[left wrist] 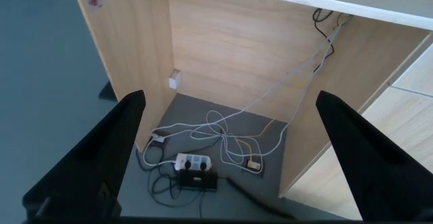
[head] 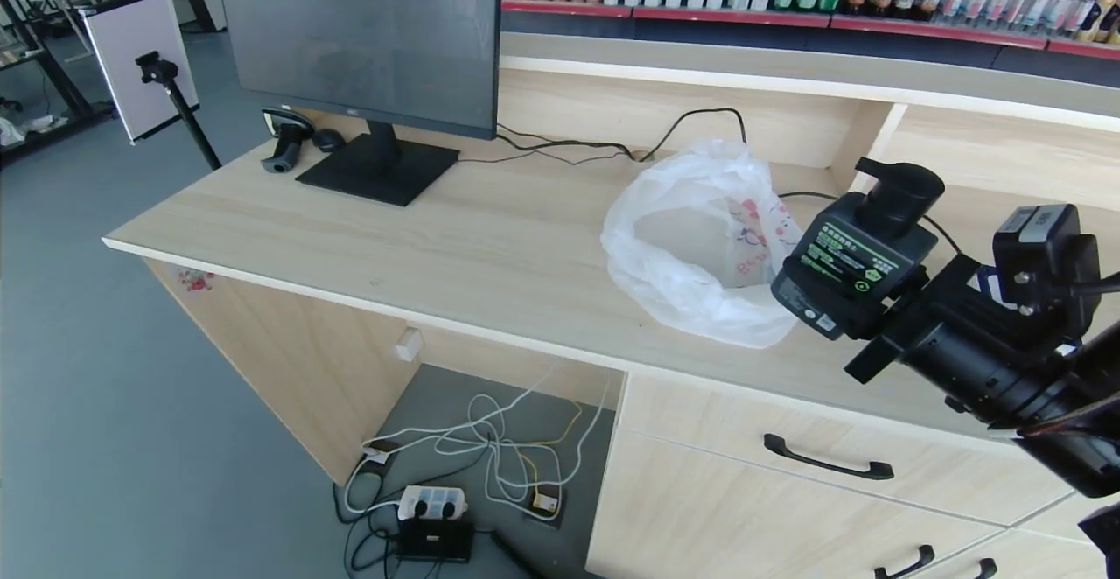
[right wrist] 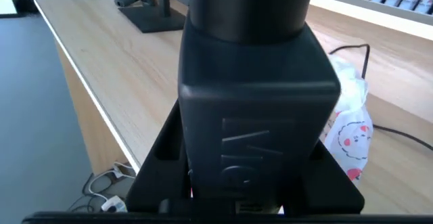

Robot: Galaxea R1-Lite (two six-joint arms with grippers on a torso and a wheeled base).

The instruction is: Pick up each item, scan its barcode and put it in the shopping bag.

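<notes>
Item held: black bottle (head: 853, 255) with a green label and a broad black cap, tilted, cap end up and away from the robot, clamped at its lower body between the fingers of the right gripper (head: 910, 310), which press on either side of it. Position: over the front part of the counter (head: 490, 247), just beside the near right rim of the shopping bag (head: 665, 290); whether bottle and bag touch cannot be told. Bag: thin white plastic, mouth open upward, slumped on the counter short of the raised back ledge. A broad span of counter top separates the bag from the monitor stand (head: 378, 168); a handheld scanner (head: 284, 146) and a mouse (head: 328, 139) lie at the far left corner, near the counter's side edge. A black cable (head: 691, 120) runs along the back behind the bag. Left gripper (left wrist: 231, 102): fingers (left wrist: 101, 163) spread wide, nothing between them, low before the open recess under the counter, where a power strip (left wrist: 193, 162) and loose cords lie on the floor. Drawers (head: 787, 474) close the front below the bag.
</notes>
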